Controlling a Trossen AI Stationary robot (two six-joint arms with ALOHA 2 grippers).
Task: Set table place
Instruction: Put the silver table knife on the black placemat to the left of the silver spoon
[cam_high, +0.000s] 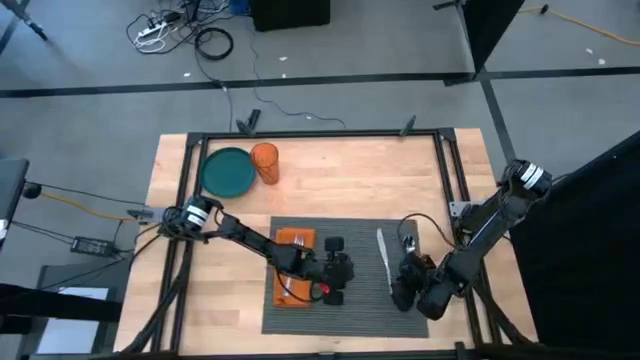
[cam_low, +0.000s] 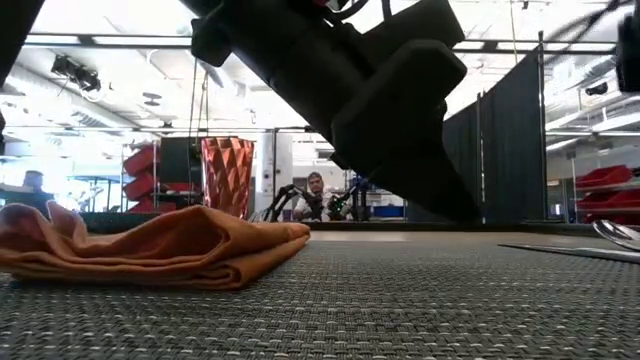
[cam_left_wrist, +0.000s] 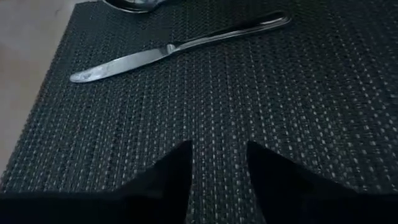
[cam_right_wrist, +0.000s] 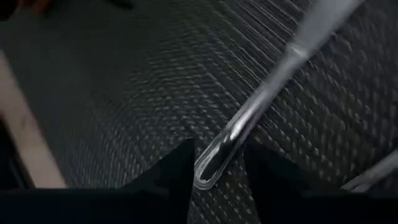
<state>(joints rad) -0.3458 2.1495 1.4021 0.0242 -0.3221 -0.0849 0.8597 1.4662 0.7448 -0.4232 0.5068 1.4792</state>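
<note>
Placemat (cam_high: 350, 232) under knife (cam_high: 383, 256), both grippers

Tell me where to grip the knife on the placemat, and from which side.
Take the knife by its handle, from straight above. It lies flat on the placemat, so fingers should straddle the narrow handle across its width. The right hand is already at the handle end, fingers open either side; the left hand hangs over bare mat.

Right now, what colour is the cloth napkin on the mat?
Orange. The napkin shows best in the low view, lying folded on the dark grey placemat.
</note>
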